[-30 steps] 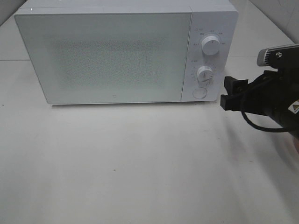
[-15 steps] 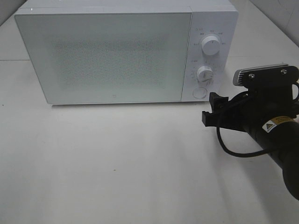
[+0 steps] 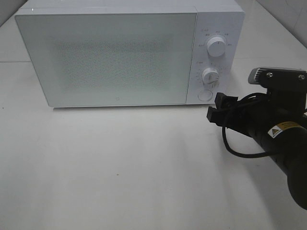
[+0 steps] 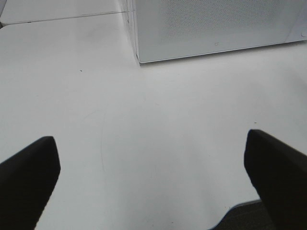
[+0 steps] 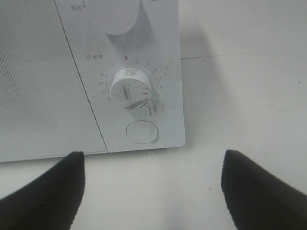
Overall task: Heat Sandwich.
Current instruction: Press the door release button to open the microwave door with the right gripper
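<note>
Microwave (image 3: 105, 57), one only, stood on the white tabletop (image 3: 120, 167) toward its far edge, its single door (image 3: 108, 60) shut. The panel beside the door carried two knobs, an upper knob (image 3: 216, 48) and a lower knob (image 3: 210, 75), and one round button (image 3: 205, 95) below them.

Two claws showed in all, only one of them in the high view. The right claw (image 3: 217, 107) hung over the tabletop toward its right edge, just in front of the microwave's lower corner under the round button. Its two fingers (image 5: 45, 191) stood well apart, and its own camera saw the lower knob and the button beyond the gap. It held nothing, and bare tabletop lay between it and the microwave. One black cable (image 3: 240, 151) looped under its arm.

The left claw (image 4: 151, 141) showed only in its own camera. It was spread wide over bare tabletop near the microwave's other front corner, gripping and touching nothing.

The sandwich appeared in no view, so its place could not be told.
</note>
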`<state>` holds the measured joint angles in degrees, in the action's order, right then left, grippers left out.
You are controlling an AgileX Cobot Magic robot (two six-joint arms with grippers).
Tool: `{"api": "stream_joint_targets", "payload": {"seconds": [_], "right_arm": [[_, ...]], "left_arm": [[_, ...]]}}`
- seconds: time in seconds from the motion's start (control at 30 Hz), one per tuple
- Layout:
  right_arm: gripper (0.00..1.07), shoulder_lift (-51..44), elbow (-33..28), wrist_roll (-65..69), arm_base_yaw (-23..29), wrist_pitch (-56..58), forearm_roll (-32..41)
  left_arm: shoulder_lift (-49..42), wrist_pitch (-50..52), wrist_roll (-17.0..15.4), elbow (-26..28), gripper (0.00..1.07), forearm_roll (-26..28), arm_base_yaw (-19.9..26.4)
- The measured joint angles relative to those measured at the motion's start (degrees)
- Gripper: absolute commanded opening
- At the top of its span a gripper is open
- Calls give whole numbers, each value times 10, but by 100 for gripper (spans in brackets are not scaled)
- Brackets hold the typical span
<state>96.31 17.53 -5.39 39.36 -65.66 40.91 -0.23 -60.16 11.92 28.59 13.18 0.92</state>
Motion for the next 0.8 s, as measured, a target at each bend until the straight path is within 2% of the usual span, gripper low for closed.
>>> {"api": "stream_joint_targets", "payload": {"seconds": [0.07,0.23,0.37,0.4,0.53,0.6,0.67,0.7,0.73,0.8], "right_arm": [[74,0,0,83,0,0,0],[74,0,0,175,0,0,0],[74,0,0,375,0,0,0],[74,0,0,375,0,0,0],[73,0,0,540,0,2,0],[72,0,0,569,0,5,0],[69,0,0,614,0,13,0],[63,0,0,651,0,18,0],[63,0,0,651,0,18,0],[52,0,0,686,0,25,1]], "left_arm": [[0,0,0,0,100,0,0],[0,0,0,0,100,0,0],[0,0,0,0,100,0,0],[0,0,0,0,100,0,0],[0,0,0,0,100,0,0],[0,0,0,0,100,0,0],[0,0,0,0,100,0,0],[0,0,0,0,100,0,0],[0,0,0,0,100,0,0],[0,0,0,0,100,0,0]]}}
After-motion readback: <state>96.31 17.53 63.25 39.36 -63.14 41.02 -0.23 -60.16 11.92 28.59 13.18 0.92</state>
